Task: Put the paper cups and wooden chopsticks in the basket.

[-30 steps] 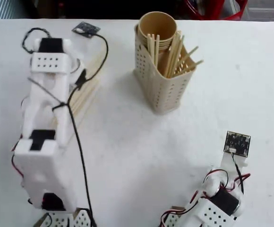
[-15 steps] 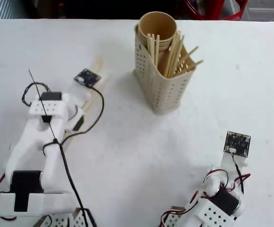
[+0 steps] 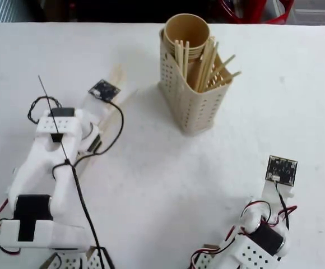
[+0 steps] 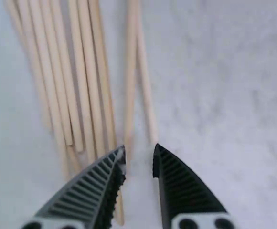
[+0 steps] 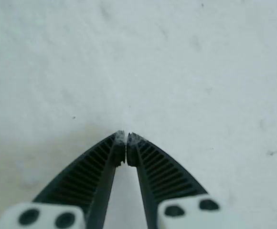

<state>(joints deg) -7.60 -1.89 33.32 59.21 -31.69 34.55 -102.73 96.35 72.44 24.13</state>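
A cream perforated basket stands at the back middle of the table, holding stacked paper cups and several wooden chopsticks. More loose chopsticks lie on the table under my left arm. In the left wrist view my left gripper hovers low over them, open by a narrow gap. A pair of chopsticks ends right at its fingertips, and a bundle lies beside them. My right gripper is shut on nothing above bare table; its arm rests at the near right.
The white table is bare between the two arms. Black cables trail along the left arm. Dark and red objects lie beyond the far edge.
The left arm has drawn back from its far stretch toward the near side, bringing its gripper down over the loose chopsticks. The right arm has not moved.
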